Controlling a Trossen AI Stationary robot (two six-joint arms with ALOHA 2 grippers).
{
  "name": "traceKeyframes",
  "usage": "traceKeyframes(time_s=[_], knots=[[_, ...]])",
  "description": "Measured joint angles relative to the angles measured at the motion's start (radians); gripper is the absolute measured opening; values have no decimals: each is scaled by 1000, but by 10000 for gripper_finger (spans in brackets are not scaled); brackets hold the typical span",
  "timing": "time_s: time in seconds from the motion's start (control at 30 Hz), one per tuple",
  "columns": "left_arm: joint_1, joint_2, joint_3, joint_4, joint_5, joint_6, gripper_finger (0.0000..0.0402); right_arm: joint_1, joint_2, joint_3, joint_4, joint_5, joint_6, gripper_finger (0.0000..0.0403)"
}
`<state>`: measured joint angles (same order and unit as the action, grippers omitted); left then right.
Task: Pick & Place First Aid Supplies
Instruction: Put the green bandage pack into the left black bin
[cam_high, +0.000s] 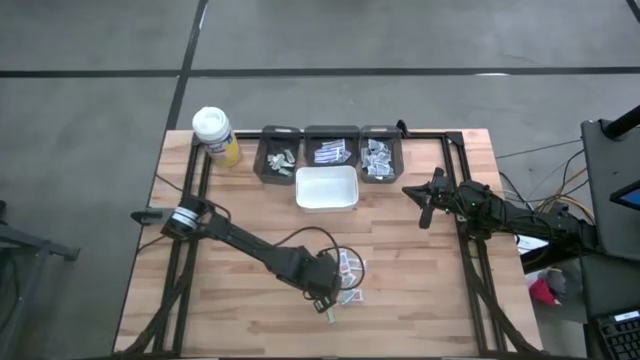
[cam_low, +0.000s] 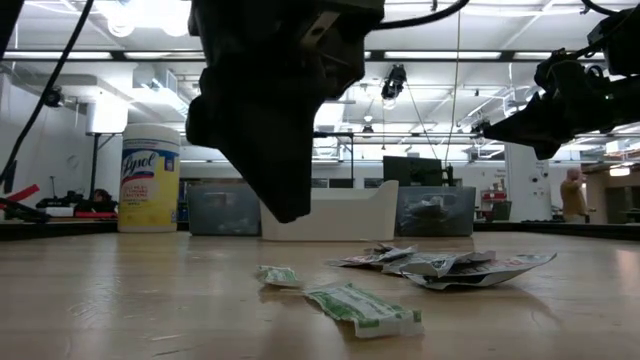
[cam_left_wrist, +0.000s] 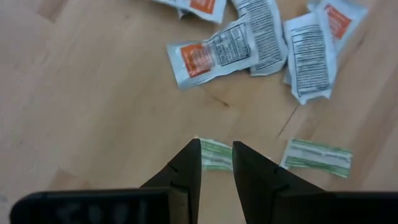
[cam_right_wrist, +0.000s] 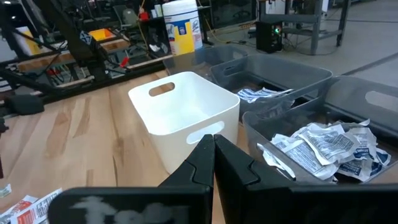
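Your left gripper (cam_left_wrist: 216, 163) hangs low over the near part of the wooden table (cam_high: 420, 280), its two dark fingers (cam_left_wrist: 186, 168) parted by a narrow gap and holding nothing. A small green-striped packet (cam_left_wrist: 215, 154) lies flat on the wood right at the fingertips, its middle showing through the gap between them, though you cannot tell whether the tips touch it. Just beside the fingers, to one side, lies a second green-striped strip (cam_left_wrist: 317, 157), apart from the first. Farther out beyond the fingertips sits a loose cluster of white packets with orange-red print (cam_left_wrist: 217, 56), some overlapping one another. Your right gripper (cam_right_wrist: 214, 155) waits above the far right of the table with its fingers pressed together on nothing. Ahead of those fingers stands the white bin (cam_right_wrist: 186, 115), which looks empty inside, and behind it three grey bins (cam_right_wrist: 292, 81), with crumpled white-and-blue packets (cam_right_wrist: 329, 146) in the nearest one. A yellow wipes canister (cam_high: 216, 136) stands at the table's far left corner.
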<state>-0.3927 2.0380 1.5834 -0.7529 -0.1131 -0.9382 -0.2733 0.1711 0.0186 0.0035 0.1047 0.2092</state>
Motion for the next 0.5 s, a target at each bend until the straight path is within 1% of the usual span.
traceKeyframes(time_s=[0.13, 0.33, 0.5], knots=[[4, 5, 0, 0, 0, -25, 85, 0, 0, 0, 0, 0, 0, 8], [11, 5, -2, -1, 2, -12, 85, 0, 1, 0, 0, 0, 0, 8], [13, 6, -13, 1, 30, 1, 85, 0, 1, 0, 0, 0, 0, 8]])
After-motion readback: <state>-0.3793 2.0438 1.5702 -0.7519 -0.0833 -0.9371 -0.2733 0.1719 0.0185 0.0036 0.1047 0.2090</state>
